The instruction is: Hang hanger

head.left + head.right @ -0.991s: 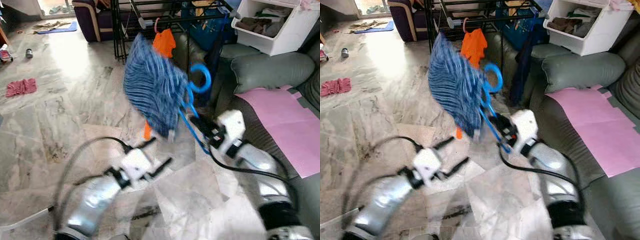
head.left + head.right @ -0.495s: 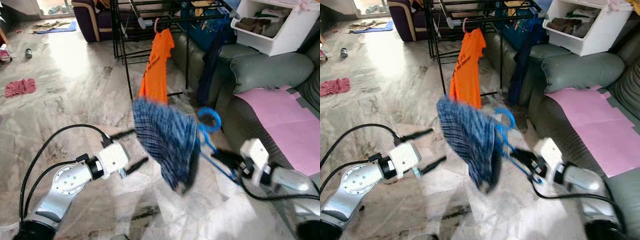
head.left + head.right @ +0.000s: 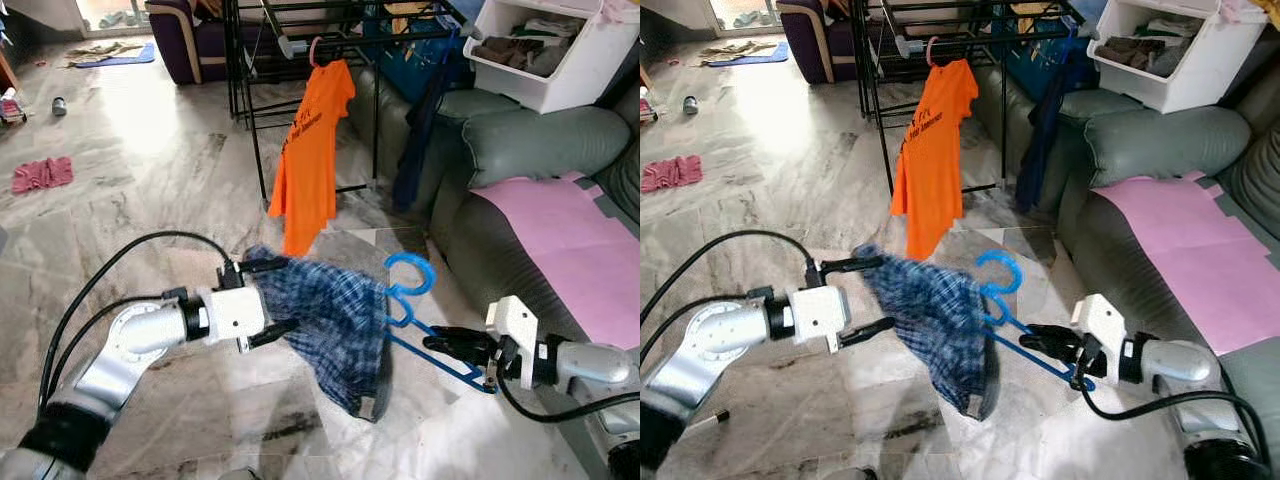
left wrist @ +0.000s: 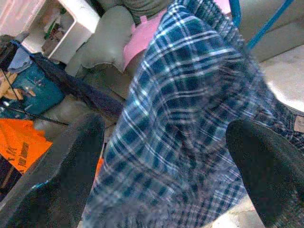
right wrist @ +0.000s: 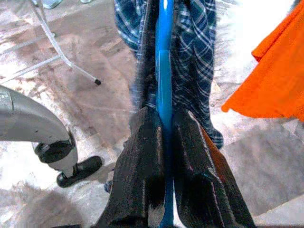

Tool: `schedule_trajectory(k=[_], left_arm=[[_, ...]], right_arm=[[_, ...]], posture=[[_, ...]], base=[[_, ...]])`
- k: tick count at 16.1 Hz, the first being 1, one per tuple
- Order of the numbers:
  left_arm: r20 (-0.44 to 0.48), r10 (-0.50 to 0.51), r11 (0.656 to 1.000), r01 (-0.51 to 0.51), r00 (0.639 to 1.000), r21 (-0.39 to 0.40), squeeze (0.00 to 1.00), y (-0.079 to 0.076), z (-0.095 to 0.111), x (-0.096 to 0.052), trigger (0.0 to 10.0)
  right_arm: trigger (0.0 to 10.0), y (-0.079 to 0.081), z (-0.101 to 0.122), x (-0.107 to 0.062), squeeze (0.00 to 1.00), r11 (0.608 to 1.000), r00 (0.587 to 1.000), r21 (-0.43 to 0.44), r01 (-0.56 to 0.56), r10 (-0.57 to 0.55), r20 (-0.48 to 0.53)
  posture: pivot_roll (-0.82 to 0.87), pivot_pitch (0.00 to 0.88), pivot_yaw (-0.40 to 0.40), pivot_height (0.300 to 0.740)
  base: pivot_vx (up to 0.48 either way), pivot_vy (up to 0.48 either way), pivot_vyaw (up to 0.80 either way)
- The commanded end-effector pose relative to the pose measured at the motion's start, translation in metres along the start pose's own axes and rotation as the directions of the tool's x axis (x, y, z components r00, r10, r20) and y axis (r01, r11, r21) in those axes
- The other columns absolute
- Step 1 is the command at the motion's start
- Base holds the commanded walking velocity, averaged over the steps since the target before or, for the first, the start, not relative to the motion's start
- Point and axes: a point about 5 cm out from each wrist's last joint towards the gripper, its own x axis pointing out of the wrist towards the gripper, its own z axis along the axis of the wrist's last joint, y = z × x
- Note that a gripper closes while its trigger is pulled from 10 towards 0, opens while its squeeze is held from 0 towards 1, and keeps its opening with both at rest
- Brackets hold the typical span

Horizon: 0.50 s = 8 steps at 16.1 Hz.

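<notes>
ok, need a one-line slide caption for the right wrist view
Right gripper clamps the blue hanger carrying a blue plaid garment, with the orange shirt beyond.

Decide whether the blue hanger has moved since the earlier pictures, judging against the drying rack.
Yes. The blue hanger has dropped down and away from the drying rack, toward the floor.

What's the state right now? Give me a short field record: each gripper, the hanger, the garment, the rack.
right gripper: shut on the blue hanger's sloping arm
blue hanger: held low over the floor, hook up, not on the rack
plaid garment: draped on the hanger, hanging down off it
left gripper: open, fingers either side of the garment's edge
drying rack: black, ahead beside the sofa
orange shirt: already hanging from the rack
sofa: grey, on the robot's right, pink sheet on the seat
</notes>
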Motion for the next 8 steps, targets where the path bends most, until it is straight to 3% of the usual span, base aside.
schedule_trajectory(k=[1,4,8], left_arm=[[-0.003,-0.026,1.0,0.026,1.0,0.013,1.0,-0.002,-0.002,0.002,10.0],[-0.016,-0.046,0.999,0.047,0.999,0.024,1.0,-0.002,-0.006,0.003,10.0],[-0.023,-0.05,0.997,0.051,0.998,0.051,1.0,0.003,-0.008,0.011,10.0]], right_arm=[[10.0,-0.003,0.012,0.004,0.0,0.997,0.999,-0.067,-0.028,0.03,0.026],[10.0,-0.004,0.028,0.015,0.0,0.99,0.996,-0.122,-0.065,0.073,0.059],[10.0,0.002,0.022,0.024,0.0,0.969,0.989,-0.198,-0.145,0.141,-0.037]], posture=[[0.07,0.097,-0.052,0.74],[0.07,0.097,-0.054,0.74],[0.06,0.093,-0.061,0.74]], base=[[0.0,0.0,0.0],[0.0,0.0,0.0],[0.0,0.0,0.0]])
